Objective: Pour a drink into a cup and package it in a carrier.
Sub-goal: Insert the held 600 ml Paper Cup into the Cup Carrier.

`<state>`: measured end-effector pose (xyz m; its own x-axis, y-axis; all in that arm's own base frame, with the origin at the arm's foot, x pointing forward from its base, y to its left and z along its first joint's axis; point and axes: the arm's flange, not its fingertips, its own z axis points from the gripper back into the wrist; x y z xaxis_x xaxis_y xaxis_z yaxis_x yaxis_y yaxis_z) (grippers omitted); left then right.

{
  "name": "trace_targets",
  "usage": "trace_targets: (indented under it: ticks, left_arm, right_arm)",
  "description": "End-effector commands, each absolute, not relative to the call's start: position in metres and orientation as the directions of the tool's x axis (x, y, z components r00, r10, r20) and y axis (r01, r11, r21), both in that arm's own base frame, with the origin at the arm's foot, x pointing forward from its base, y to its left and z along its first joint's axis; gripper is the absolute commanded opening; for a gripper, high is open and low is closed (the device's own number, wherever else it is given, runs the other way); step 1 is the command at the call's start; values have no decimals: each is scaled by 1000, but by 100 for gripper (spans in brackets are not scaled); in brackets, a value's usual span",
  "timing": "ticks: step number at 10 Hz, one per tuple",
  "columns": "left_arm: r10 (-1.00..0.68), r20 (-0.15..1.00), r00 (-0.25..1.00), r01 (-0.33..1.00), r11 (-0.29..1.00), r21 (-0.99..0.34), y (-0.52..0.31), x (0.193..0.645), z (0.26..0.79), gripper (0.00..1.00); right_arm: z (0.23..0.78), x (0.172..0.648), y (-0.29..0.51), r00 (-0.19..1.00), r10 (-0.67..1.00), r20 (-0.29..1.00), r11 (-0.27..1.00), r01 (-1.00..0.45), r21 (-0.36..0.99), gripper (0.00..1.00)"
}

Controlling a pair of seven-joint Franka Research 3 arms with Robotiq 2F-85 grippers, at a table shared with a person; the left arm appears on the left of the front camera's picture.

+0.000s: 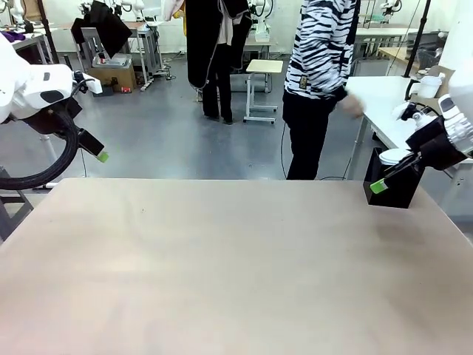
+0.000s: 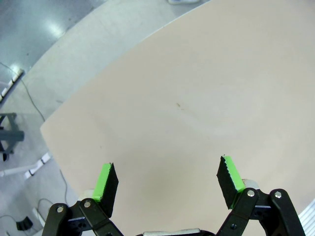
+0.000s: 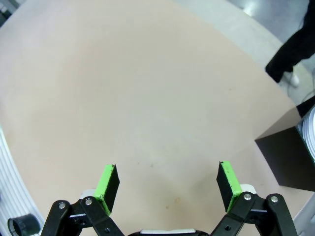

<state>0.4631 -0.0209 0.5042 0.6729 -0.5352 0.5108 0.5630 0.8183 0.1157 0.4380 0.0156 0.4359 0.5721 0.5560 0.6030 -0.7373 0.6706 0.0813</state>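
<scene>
The dark drink in its pitcher, the tall white paper cup and the brown cardboard carrier are out of view. My left gripper (image 1: 101,154) hangs above the table's far left corner; in the left wrist view the left gripper (image 2: 167,179) stands open over bare tabletop, nothing between its green pads. My right gripper (image 1: 380,185) hovers at the far right beside a black box; in the right wrist view the right gripper (image 3: 167,182) is open and empty too.
The beige table (image 1: 222,259) stretches between both arms. A black square box (image 1: 399,194) (image 3: 288,160) stands at its far right edge with a white round lidded thing (image 1: 395,156) on top. A person in a striped top (image 1: 321,52) stands beyond the far edge.
</scene>
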Motion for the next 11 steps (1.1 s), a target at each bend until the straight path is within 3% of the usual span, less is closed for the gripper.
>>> trace_targets:
  ticks: [1,11]
  left_arm:
    - [-533,501,682,557,822,118,-20,464,507,100]
    - [-533,501,682,557,822,118,-20,464,507,100]
  right_arm:
    - [438,438,13,553,576,602,652,-755,70,100]
    - [438,438,13,553,576,602,652,-755,70,100]
